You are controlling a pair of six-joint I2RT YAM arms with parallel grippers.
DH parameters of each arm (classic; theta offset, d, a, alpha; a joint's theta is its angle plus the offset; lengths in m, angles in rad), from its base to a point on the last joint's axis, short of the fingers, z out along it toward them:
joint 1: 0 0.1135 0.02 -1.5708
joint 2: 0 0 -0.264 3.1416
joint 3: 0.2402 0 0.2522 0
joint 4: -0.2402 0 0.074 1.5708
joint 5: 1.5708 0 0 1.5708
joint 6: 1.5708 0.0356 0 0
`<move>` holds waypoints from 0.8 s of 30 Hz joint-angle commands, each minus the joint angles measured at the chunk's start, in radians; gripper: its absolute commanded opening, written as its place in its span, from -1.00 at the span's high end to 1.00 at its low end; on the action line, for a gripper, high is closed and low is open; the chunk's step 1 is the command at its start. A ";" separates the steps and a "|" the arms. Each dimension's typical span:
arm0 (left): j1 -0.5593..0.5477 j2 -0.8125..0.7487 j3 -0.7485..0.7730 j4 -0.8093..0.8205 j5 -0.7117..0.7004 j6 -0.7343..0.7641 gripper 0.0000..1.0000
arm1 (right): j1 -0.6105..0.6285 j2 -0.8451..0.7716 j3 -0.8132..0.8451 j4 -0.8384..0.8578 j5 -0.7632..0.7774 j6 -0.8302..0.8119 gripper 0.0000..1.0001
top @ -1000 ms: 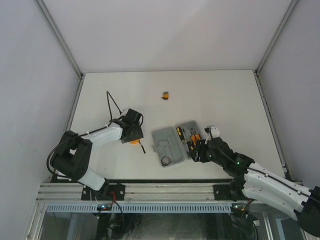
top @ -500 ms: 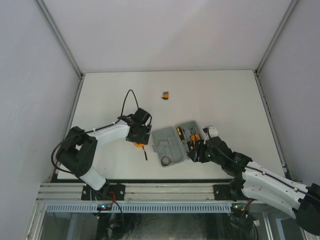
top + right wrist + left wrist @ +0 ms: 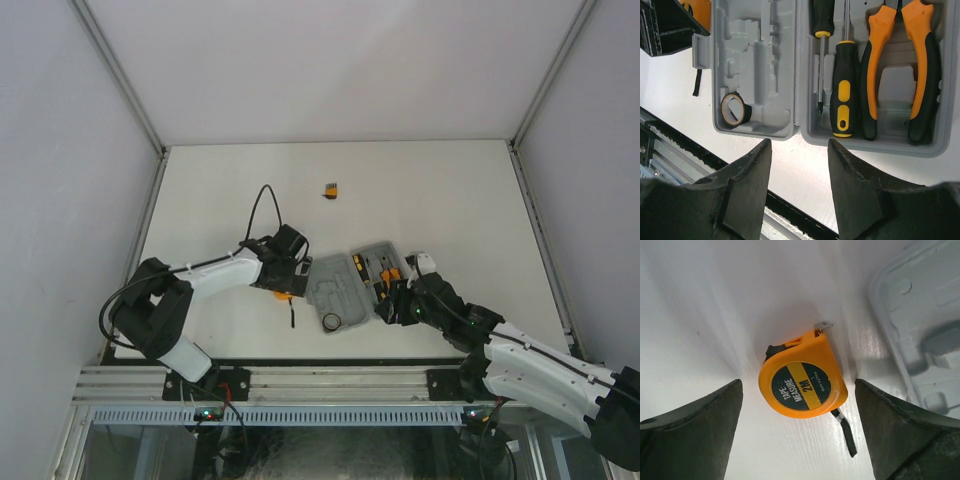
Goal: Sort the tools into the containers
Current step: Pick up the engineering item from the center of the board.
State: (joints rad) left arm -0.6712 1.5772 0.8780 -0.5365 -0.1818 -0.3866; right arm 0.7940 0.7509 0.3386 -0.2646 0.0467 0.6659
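Top: left gripper (image 3: 291,272) beside grey case (image 3: 338,283); orange block (image 3: 331,188) well apart, unsorted.
Left wrist: fingers (image 3: 690,430) spread, tape measure (image 3: 802,385) loose on table (image 3: 715,315) between.
Right wrist: right gripper (image 3: 799,145) spread, empty, seemingly above case.
Risk: skewed closing shoves tape measure aside.

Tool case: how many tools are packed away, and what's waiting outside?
Done: the pliers, two screwdrivers and black ring lie in the tool case. In hand: the left gripper hangs open around the tape measure, which lies on the table beside the case. Left: that tape measure and the small orange-black block farther back.
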 commanded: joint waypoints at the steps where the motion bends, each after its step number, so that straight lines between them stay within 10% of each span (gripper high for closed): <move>1: -0.001 -0.071 -0.027 0.044 -0.061 -0.164 -0.94 | -0.004 -0.004 0.007 0.034 -0.001 -0.006 0.03; 10: -0.007 -0.098 -0.074 0.048 -0.164 -0.475 -0.67 | -0.004 0.005 0.008 0.036 -0.007 -0.009 0.03; 24: -0.008 -0.062 -0.049 0.041 -0.135 -0.379 -0.24 | -0.004 0.016 0.007 0.044 -0.011 -0.002 0.03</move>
State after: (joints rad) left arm -0.6750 1.5253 0.8169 -0.5030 -0.3119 -0.8158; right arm 0.7937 0.7673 0.3386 -0.2626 0.0429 0.6659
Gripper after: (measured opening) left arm 0.661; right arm 0.484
